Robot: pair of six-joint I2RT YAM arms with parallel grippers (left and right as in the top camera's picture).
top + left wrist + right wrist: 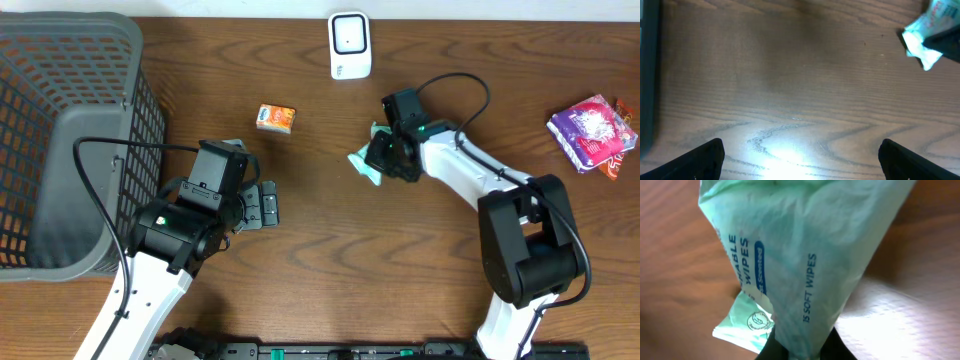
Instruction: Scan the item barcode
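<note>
Right gripper [388, 155] clamped on the wipes pack [363, 167]; left gripper [800, 155] wide open, idle.
I should turn its barcode side squarely toward the scanner [350, 45] at the table's [330, 260] far edge.

The wipes pack [805, 240] I hold is pale mint green with dark blue lettering and a blue oval label. The scanner [350, 45] is white with a dark-outlined window. Left of the scanner, a small box [275, 118] is orange and blue. Far right of the scanner, a packet [592, 132] is purple, pink and red. The basket [40, 70] is grey mesh, and the table [350, 270] is brown wood grain.
</note>
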